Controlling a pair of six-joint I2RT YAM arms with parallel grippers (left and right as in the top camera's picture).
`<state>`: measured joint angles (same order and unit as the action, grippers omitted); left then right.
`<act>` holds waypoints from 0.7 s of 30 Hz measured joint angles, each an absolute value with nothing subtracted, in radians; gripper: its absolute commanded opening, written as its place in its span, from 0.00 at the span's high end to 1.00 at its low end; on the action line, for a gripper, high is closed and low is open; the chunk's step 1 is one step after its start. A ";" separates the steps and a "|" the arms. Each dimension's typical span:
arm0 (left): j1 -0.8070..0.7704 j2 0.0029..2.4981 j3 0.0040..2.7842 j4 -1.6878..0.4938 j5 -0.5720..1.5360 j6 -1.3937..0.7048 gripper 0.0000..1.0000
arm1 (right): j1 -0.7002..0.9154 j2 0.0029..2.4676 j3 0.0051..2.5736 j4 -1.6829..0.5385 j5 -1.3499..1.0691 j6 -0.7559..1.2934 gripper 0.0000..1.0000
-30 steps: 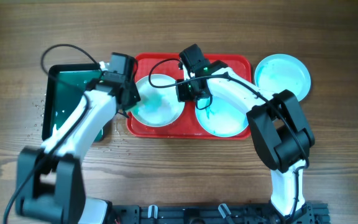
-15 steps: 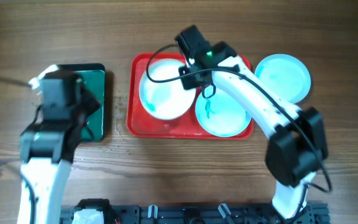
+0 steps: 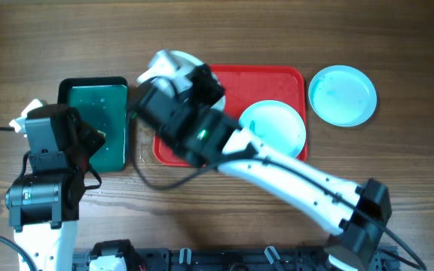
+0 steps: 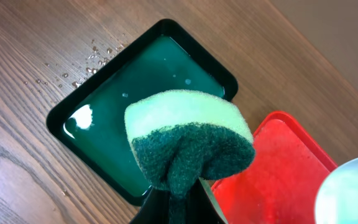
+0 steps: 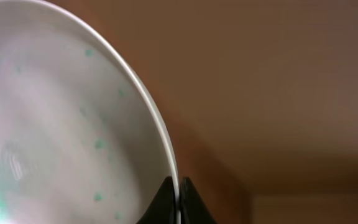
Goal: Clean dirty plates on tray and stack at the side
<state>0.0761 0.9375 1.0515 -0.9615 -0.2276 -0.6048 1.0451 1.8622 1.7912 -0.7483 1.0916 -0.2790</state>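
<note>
My right gripper [image 5: 179,186] is shut on the rim of the white plate [image 5: 61,124], which carries small teal specks. It holds the plate raised and tilted over the back-left corner of the red tray [image 3: 236,79]; only an edge of the white plate [image 3: 170,63] shows in the overhead view. One pale aqua plate [image 3: 274,131] lies on the tray's right half. Another aqua plate [image 3: 343,95] lies on the table to the right of the tray. My left gripper [image 4: 179,202] is shut on a yellow-and-green sponge [image 4: 188,140] above the dark green tray [image 4: 114,109].
The dark green tray [image 3: 89,98] holds a film of water and stands just left of the red tray. Water drops lie on the wood by its left side. My right arm [image 3: 292,177] crosses the tray's front from the bottom right.
My right gripper has lifted the white plate off the tray and carried it left, up towards the back-left corner. My left arm has lifted the sponge off the white plate and moved it left over the green tray.
</note>
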 measured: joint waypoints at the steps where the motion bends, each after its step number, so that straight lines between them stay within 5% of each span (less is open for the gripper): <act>1: 0.076 0.938 1.052 -0.963 -0.228 -0.605 0.96 | 1.067 1.862 1.792 -0.705 1.133 -0.329 0.96; 7: 0.076 0.939 1.052 -0.967 -0.228 -0.605 0.96 | 1.115 1.862 1.792 -0.622 1.243 -0.474 0.96; 13: 0.076 0.939 1.052 -0.978 -0.228 -0.605 0.96 | 1.054 1.862 1.795 -0.804 1.111 -0.323 0.96; 17: 0.076 0.939 1.052 -0.981 -0.228 -0.605 0.96 | 0.899 1.862 1.794 -0.941 0.838 -0.100 0.96; 21: 0.076 0.939 1.052 -0.982 -0.228 -0.605 0.96 | 0.582 1.862 1.788 -0.993 0.515 0.083 0.96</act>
<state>0.0761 0.9386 1.0515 -0.9821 -0.2276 -0.6052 0.5816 1.8622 1.7882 -0.9932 0.5148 0.0830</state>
